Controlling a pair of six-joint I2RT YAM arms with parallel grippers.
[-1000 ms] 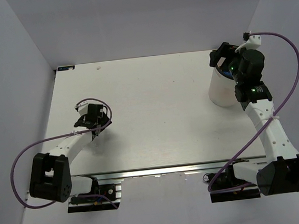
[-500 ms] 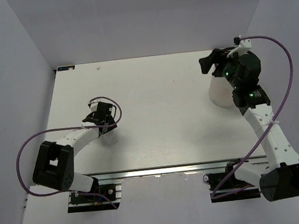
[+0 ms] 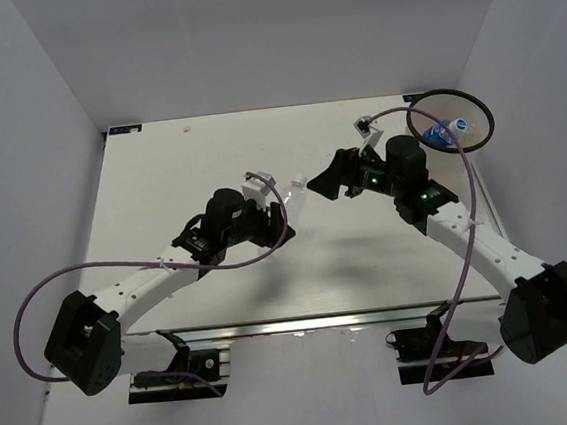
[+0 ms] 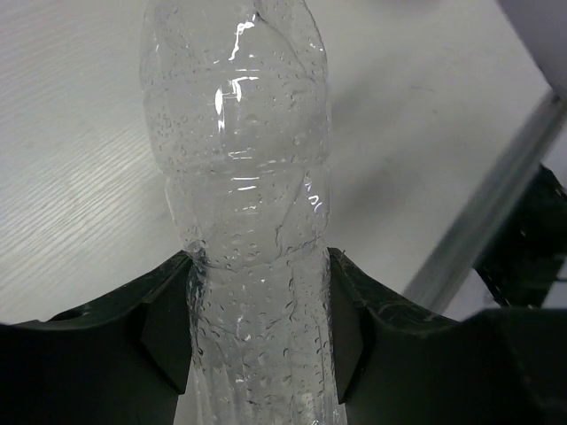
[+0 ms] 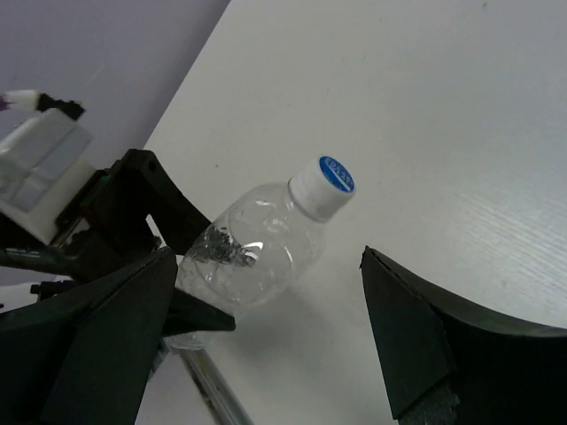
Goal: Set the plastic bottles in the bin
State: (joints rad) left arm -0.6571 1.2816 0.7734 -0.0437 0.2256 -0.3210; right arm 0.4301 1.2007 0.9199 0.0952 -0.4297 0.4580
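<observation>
Left gripper (image 4: 257,329) is clamped tight around the lower body of a clear bottle (image 4: 237,168), holding it lifted over the middle of the table (image 3: 158,164). Its white cap (image 5: 325,184) aims straight at the right gripper (image 3: 326,178), which hangs just beside it, jaws spread wide and holding nothing. The bin (image 3: 448,90) stands at the far right corner, with a blue-labelled bottle (image 3: 444,134) lying inside.

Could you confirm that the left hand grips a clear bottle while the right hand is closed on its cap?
Not quite: the right hand is open, wide of the cap on both sides and not touching it, as the right wrist view shows. The left hand does grip the clear bottle.
</observation>
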